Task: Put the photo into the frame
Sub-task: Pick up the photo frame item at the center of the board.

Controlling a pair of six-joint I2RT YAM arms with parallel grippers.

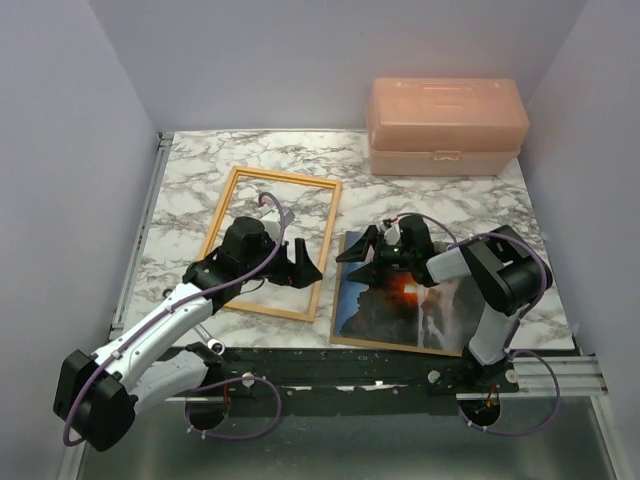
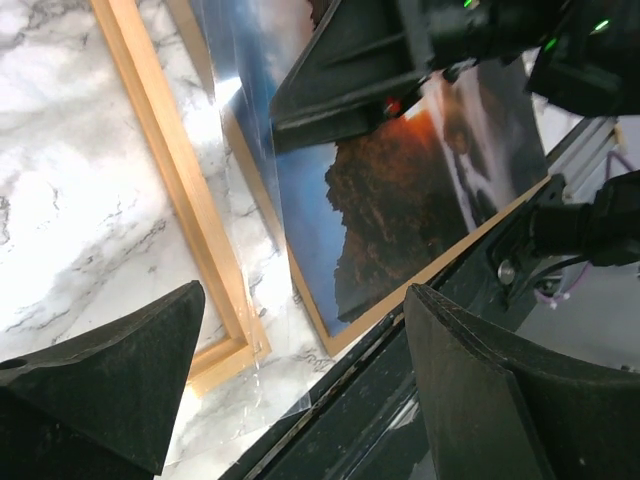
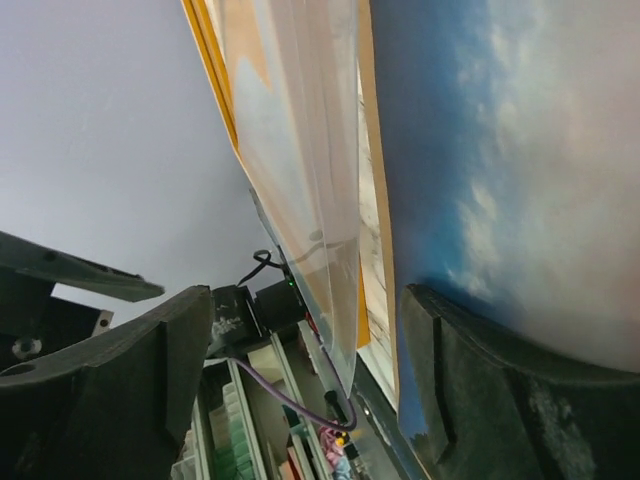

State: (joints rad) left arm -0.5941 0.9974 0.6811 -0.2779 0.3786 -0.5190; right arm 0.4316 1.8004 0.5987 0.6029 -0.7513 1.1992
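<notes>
The orange wooden frame lies flat on the left of the marble table, with only tabletop showing inside it. The photo, red sun over dark rocks and blue sky, lies face up to its right on a brown backing board. My left gripper hovers open over the frame's right rail, nothing between its fingers. My right gripper is open at the photo's upper left corner. One of its fingers rests against the sky part of the photo.
A clear sheet lies over the frame, its edge showing between the right fingers. A pink translucent box stands at the back right. The table's black front rail runs just below frame and photo.
</notes>
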